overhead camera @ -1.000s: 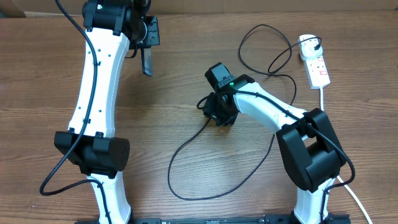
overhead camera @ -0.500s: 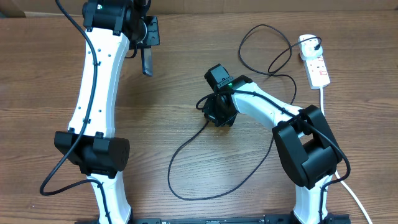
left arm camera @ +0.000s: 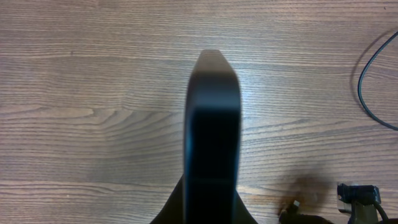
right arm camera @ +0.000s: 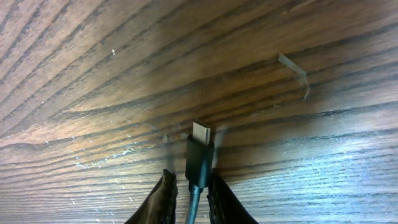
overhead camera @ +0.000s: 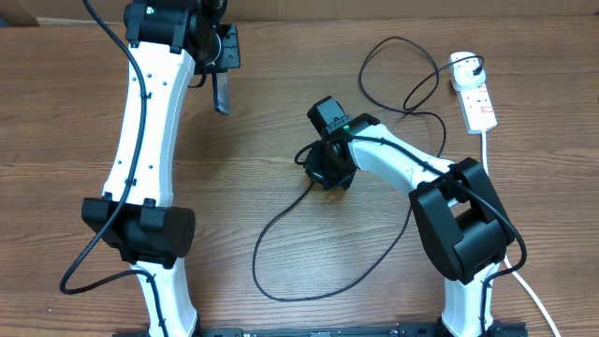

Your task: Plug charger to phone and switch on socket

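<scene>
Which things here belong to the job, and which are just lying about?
Job:
phone, held in the left claw; cable and its plug, between the fingers of the right claw; power strip.
Lying about:
tan box corner, top left of the overhead view.

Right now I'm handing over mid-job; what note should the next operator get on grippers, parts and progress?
The left gripper is shut, far left; no lit phone screen shows in any view.
The right gripper has its fingers either side of the charger plug tip; pinch unconfirmed.
The socket lies far right, adapter plugged in, switch state unreadable.
Done: nothing confirmed. Left: plug in phone, switch on socket.
</scene>
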